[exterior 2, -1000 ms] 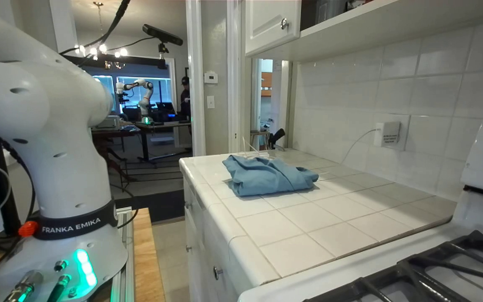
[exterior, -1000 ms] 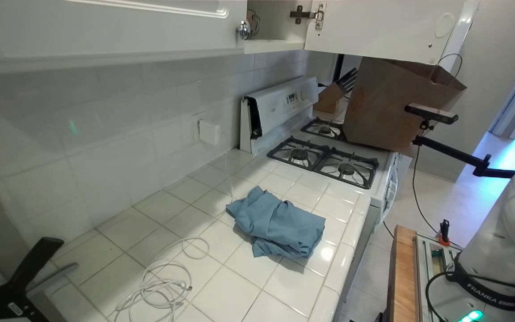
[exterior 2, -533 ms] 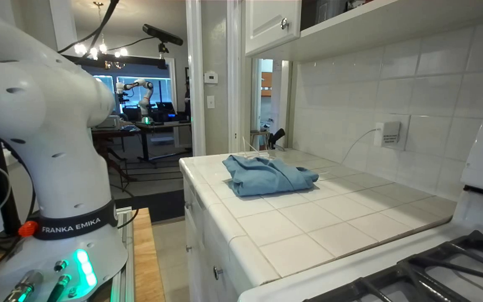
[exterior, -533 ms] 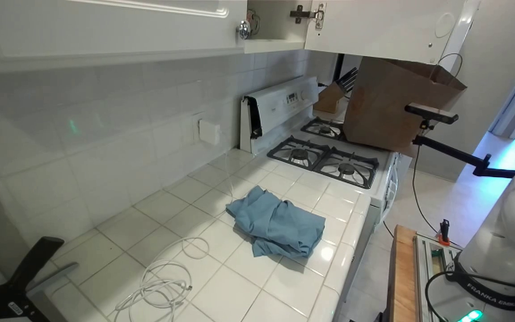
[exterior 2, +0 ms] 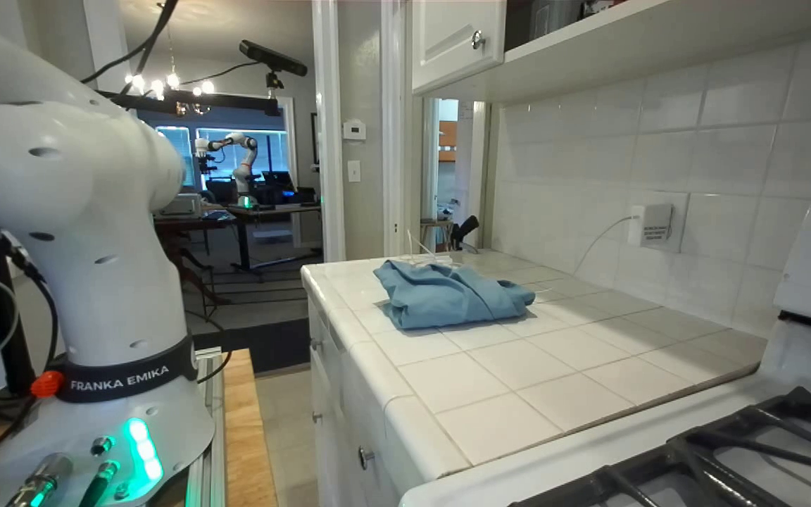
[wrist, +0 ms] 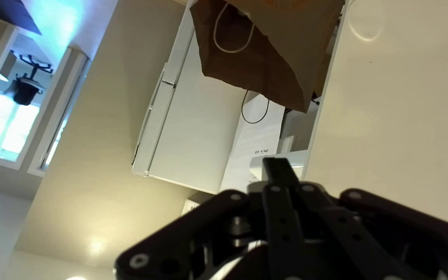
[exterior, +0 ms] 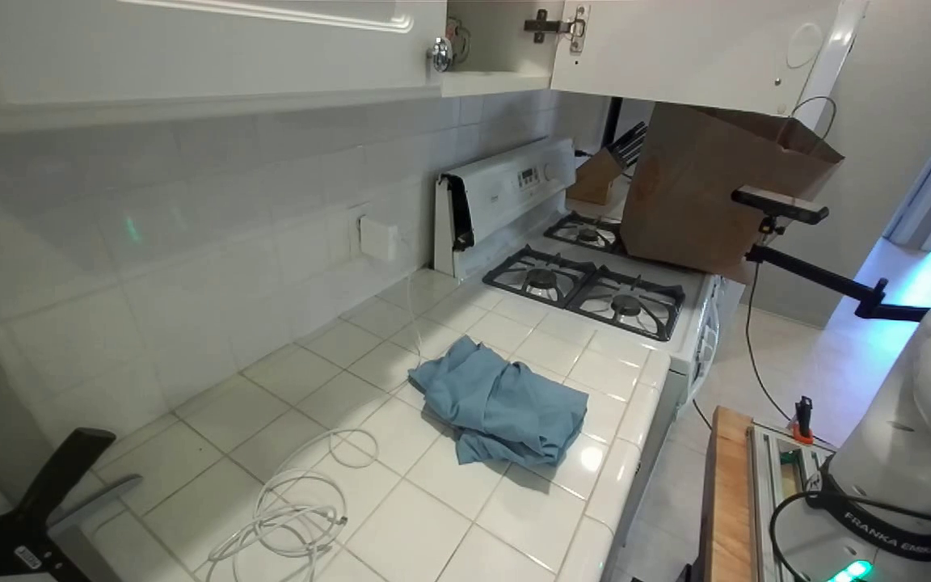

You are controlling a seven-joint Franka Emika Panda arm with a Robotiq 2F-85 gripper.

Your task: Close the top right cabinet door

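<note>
The top right cabinet door (exterior: 692, 48) stands open in an exterior view. Its flat inner face shows, with the hinge at its left edge. Its cream face also fills the right side of the wrist view (wrist: 395, 124). Its knob does not show. My gripper (wrist: 275, 160) is shut, with its fingertips together and nothing between them. In the wrist view the fingertips lie just left of the door's edge. I cannot tell how far apart they are from the door. The gripper is outside both exterior views; only part of the arm (exterior 2: 110, 253) shows.
A longer white door (exterior: 191, 56) with a knob hangs beside the open cabinet. A brown paper bag (exterior: 700, 186) stands on the stove (exterior: 696, 323) below the open door. A camera (exterior: 781, 206) on a black mount is near it. A blue cloth (exterior: 506, 404) lies on the counter.
The arm's shoulder has turned slightly, and the cables above it have shifted left in an exterior view. The cabinet door has not moved.
</note>
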